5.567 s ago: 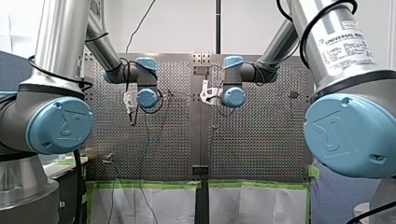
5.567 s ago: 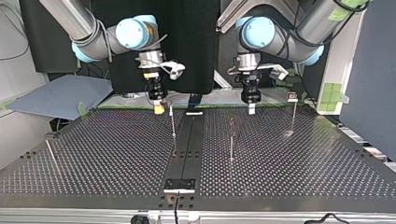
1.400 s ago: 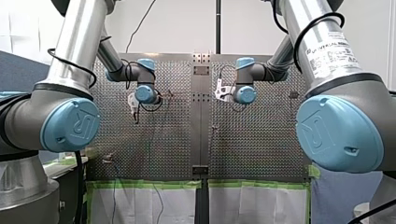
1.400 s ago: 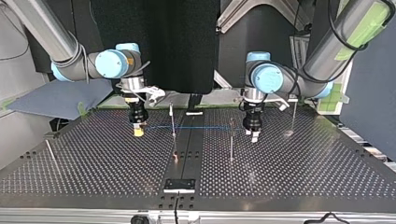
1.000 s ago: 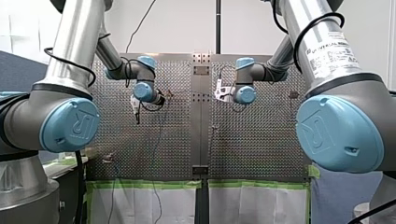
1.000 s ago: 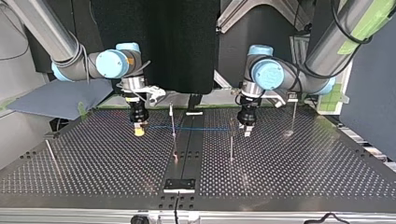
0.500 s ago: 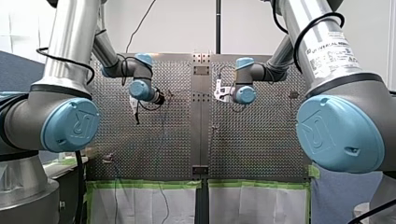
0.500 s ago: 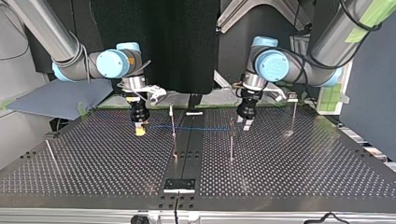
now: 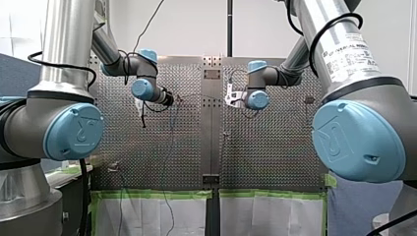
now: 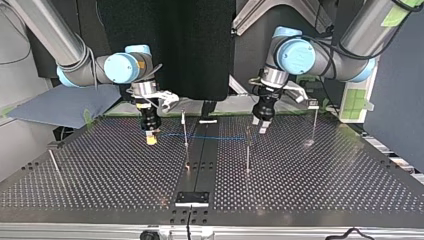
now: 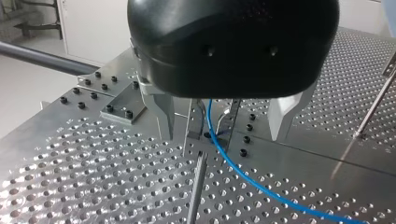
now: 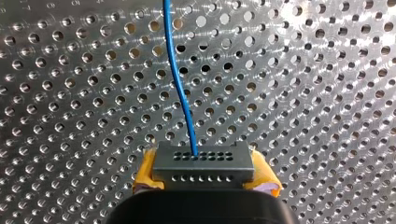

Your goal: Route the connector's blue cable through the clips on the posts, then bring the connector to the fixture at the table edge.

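Tension on the thin blue cable (image 12: 180, 93) is the main risk now. The right pincer (image 10: 151, 137) is clamped with its yellow pads (image 12: 264, 179) on the small grey rectangular connector (image 12: 203, 161), low over the perforated metal table (image 10: 325, 180). From there the cable runs level past the thin metal post with a clip (image 10: 185, 127) toward the second thin post (image 10: 247, 150). The left pincer (image 11: 223, 133) hangs beside that post with its metal fingers (image 11: 162, 112) apart; the cable passes between them but is not gripped. If the right arm pulls away while nothing holds the far side, the cable may slip out of a clip or bend a post. If the left fingers close off-line, they may catch the post instead of the cable. Whether the cable sits inside the clips cannot be told.
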You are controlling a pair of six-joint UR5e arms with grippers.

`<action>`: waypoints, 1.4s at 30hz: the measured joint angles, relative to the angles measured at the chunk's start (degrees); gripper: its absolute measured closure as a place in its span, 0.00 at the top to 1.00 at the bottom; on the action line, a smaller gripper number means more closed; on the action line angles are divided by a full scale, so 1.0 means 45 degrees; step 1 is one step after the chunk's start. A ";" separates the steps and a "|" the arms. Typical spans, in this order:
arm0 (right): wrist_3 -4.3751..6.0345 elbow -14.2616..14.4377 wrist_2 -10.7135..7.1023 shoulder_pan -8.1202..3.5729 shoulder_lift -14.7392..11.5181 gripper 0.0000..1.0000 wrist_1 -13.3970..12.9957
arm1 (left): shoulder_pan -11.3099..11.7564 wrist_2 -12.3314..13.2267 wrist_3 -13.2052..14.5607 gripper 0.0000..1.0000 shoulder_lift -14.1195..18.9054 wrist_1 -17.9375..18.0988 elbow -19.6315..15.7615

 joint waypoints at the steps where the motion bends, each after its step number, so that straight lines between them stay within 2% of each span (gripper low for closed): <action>1: 0.0000 0.0000 0.0000 0.0006 0.0000 0.00 0.0006 | -0.0014 0.0004 0.0042 1.00 0.0007 -0.0004 -0.0002; 11: 0.0001 0.0000 0.0000 0.0032 0.0001 0.00 0.0025 | -0.0237 0.0030 0.0322 1.00 0.0019 -0.0124 -0.0006; 26: 0.0057 0.0001 0.0000 0.0100 0.0013 0.00 0.0035 | -0.0570 0.0259 0.0393 1.00 0.0019 -0.0107 -0.0007; 42: 0.0059 0.0001 0.0000 0.0169 0.0017 0.00 0.0092 | -0.0632 0.0216 0.0393 1.00 0.0020 -0.0131 -0.0007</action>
